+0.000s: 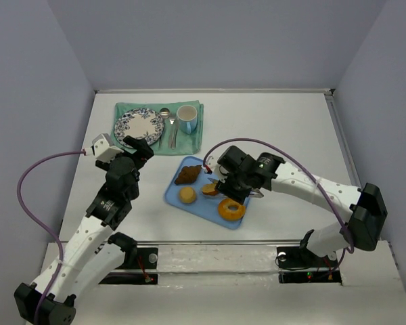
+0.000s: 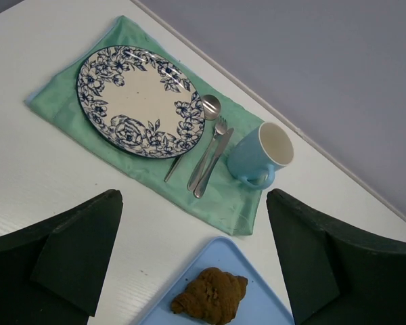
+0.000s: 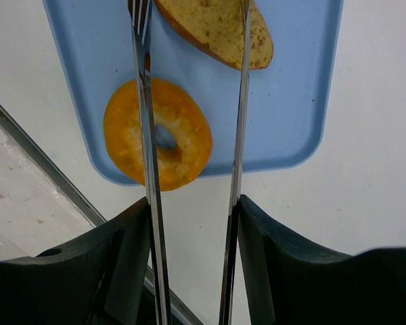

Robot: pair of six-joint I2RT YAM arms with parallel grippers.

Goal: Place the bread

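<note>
On the blue tray (image 1: 178, 193) lie the bread pieces: an oblong golden-brown roll (image 1: 210, 189) and a round tan bun (image 1: 187, 195). My right gripper (image 1: 231, 184) is half open around metal tongs (image 3: 149, 135), whose two arms run out between its fingers (image 3: 271, 237). The tong tips straddle the roll (image 3: 210, 27) at the top edge of the right wrist view; whether they pinch it is hidden. My left gripper (image 2: 193, 257) hangs open and holds nothing, above the table left of the tray, by the front edge of the green napkin (image 2: 54, 95).
A dark croissant (image 1: 187, 176) and an orange ring donut (image 3: 189, 142) share the tray. At the back, the napkin (image 1: 196, 135) carries a floral plate (image 1: 139, 126), a spoon, fork and knife (image 2: 210, 145), and a blue cup (image 1: 187, 118). Walls enclose the table.
</note>
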